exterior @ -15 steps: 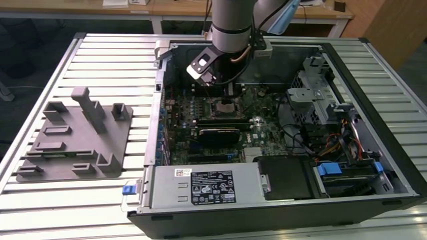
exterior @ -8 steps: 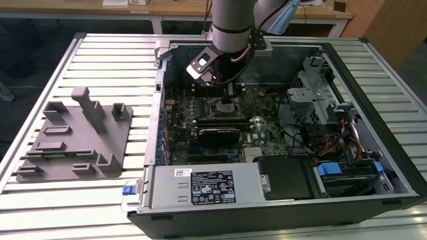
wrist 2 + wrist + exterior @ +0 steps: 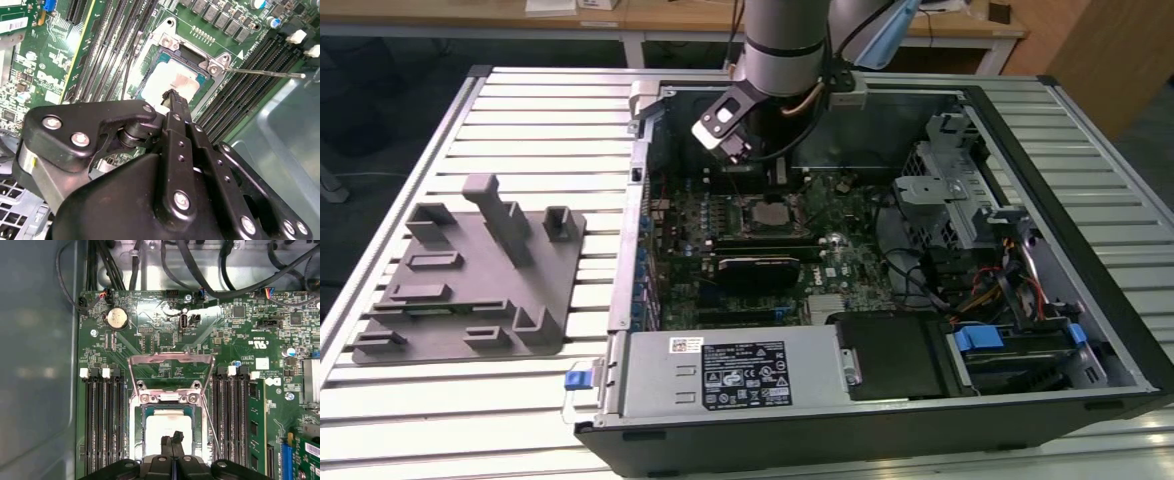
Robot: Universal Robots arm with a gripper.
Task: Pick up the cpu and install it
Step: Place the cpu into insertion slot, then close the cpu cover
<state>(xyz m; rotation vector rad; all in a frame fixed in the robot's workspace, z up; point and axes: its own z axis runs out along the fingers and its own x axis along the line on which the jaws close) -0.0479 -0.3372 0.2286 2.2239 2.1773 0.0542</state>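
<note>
Centrally, a flat silvery square cpu (image 3: pixel 169 80) is seated in a metal-framed socket (image 3: pixel 165 41). A black gripper (image 3: pixel 173 96) is held over it, fingers together.

In the exterior view the computer case (image 3: pixel 854 435) sits centre and right of the frame on the table (image 3: pixel 520 100), with the parts fixture (image 3: pixel 467 290) at the left. Inside it, the cpu (image 3: pixel 170 80) lies in the socket (image 3: pixel 165 40) on the motherboard (image 3: pixel 841 260), my fingers (image 3: pixel 176 107) over it, memory slots (image 3: pixel 100 425) flanking the socket.

A slatted metal table (image 3: pixel 520 120) stands before wooden desks (image 3: pixel 680 20) on dark floor (image 3: pixel 400 70).
</note>
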